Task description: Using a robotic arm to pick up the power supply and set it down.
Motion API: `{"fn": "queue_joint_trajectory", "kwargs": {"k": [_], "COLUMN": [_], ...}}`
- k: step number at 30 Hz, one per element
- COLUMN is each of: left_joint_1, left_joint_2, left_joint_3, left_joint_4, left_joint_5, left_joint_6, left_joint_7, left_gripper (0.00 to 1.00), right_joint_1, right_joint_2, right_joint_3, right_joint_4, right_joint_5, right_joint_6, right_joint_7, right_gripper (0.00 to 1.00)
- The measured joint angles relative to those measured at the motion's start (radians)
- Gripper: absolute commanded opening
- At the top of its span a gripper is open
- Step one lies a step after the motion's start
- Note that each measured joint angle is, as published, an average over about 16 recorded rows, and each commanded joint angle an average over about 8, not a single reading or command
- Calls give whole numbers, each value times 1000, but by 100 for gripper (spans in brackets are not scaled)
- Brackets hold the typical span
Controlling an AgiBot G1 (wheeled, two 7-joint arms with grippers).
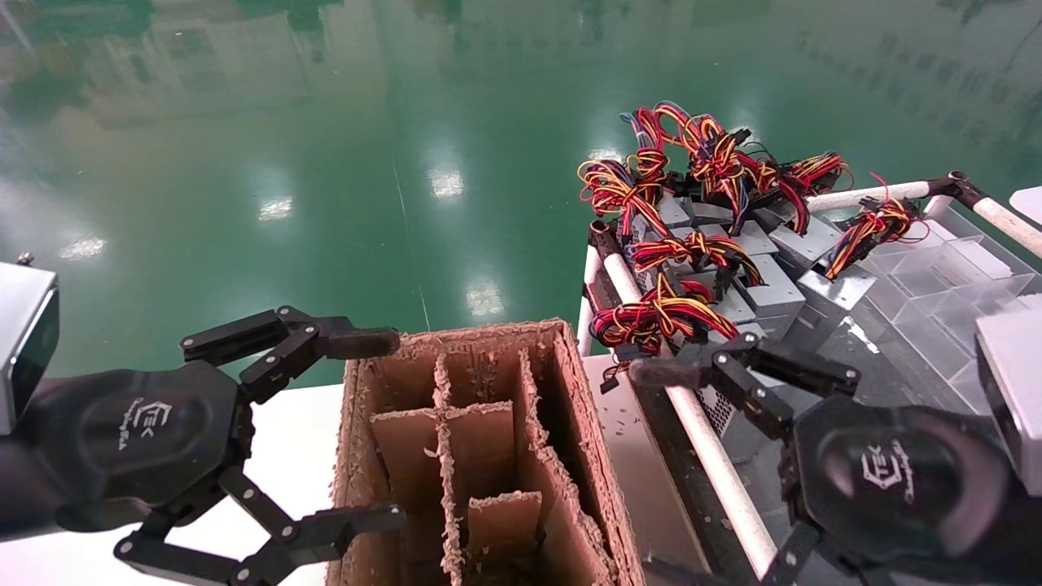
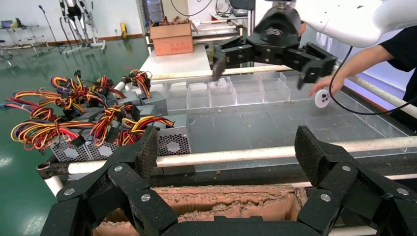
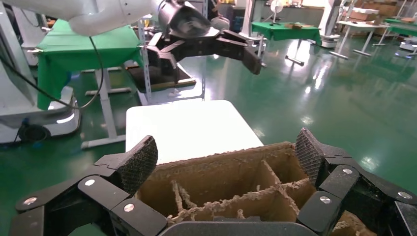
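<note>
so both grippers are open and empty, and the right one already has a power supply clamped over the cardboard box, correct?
Not quite. The right gripper is open and empty like the left gripper; nothing is clamped. The right wrist view shows only air between its pads above the cardboard box. The power supplies lie piled on the rack beside it.

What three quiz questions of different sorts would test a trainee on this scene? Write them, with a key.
1. True or false: the left black linkage-finger gripper holds a grey metal power supply with coloured wires.
2. Multiple choice: the brown cardboard box with dividers sits A) between the two grippers, B) on the green floor, C) inside the clear plastic compartment tray.
3. Fill in: the right black linkage-finger gripper has its fingers ____.

Key: 1 false; 2 A; 3 open.
</note>
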Motion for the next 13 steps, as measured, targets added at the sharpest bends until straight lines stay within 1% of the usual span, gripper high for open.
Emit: {"fn": "queue_joint_trajectory", "kwargs": {"k": [7,13], "left_joint_1": [0,0], "left_joint_2": [0,0], "left_joint_3": [0,0], "left_joint_4": [0,0], "left_joint_5": [0,0], "left_joint_6": [0,0], "left_joint_7": [0,0], "left_gripper": [100,100], "right_joint_1": [-17,-14], "right_joint_2": [4,3], "right_joint_3": [19,16], "right_joint_4": [27,22], "right_joint_5": [-9,-9], "right_joint_6": [-4,-3], "right_joint_7": [0,0], "right_gripper": [100,100]}}
